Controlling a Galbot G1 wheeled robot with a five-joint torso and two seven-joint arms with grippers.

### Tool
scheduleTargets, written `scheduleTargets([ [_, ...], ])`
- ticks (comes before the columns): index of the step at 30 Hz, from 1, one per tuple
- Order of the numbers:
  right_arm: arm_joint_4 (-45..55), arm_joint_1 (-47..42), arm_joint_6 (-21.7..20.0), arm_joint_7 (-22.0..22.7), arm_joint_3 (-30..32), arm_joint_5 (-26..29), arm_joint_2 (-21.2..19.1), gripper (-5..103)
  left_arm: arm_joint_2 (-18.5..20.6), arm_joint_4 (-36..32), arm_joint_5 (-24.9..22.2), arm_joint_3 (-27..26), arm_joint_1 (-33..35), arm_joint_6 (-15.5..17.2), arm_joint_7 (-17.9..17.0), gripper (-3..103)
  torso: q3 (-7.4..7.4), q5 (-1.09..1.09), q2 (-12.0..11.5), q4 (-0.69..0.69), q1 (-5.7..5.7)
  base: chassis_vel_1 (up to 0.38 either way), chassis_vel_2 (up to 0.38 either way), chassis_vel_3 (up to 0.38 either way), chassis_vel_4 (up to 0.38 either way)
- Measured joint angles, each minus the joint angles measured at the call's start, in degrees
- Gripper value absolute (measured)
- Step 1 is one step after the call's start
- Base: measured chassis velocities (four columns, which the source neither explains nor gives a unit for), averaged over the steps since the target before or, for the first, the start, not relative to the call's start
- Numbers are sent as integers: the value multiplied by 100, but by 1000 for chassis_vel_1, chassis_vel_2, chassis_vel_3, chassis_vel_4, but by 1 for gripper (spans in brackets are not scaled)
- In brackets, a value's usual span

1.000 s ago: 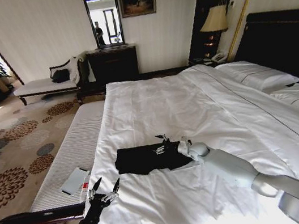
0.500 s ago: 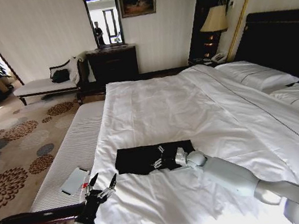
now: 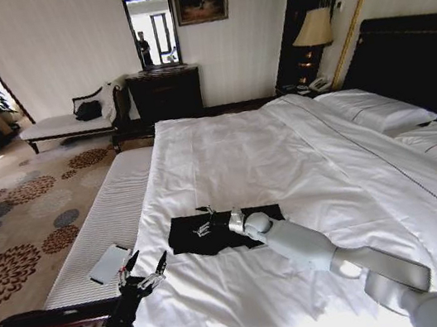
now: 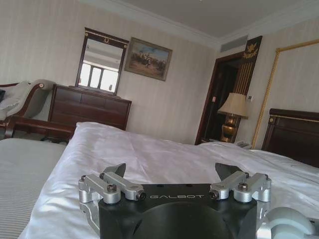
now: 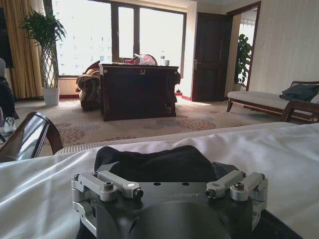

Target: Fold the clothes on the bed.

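T-shirt [image 3: 213,230], long axis seemingly across bed [image 3: 300,150]

Right arm reaches long from the lower right of the head view toward centre frame, elbow bent, wrist low, right gripper [image 3: 205,221] with its fingers [image 3: 200,231] spread. Left arm sits at the lower left, forearm angled up, left gripper [image 3: 144,268] raised, fingers [image 4: 115,171] parted wide.
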Motion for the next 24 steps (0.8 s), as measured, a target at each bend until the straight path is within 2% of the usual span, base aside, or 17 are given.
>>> scheduleTargets([
  [8,-36,-75,60,-11,-92,-184,72,100,57,0,-85,-98,12,1,0,100,0,-1,0,-3,0,0,0,0,0],
  [13,72,151,-18,51,19,187,41,100,88,-1,-112,-86,-18,14,-1,100,0,-1,0,-3,0,0,0,0,0],
  [17,-219,383,-31,62,47,256,290,100,92,-41,-139,-86,-35,38,-16,100,0,-1,0,0,1,0,0,0,0],
  [24,-871,273,117,-69,-66,-145,653,100,88,-59,-191,-208,10,44,-19,100,0,1,0,-1,0,0,0,0,0],
])
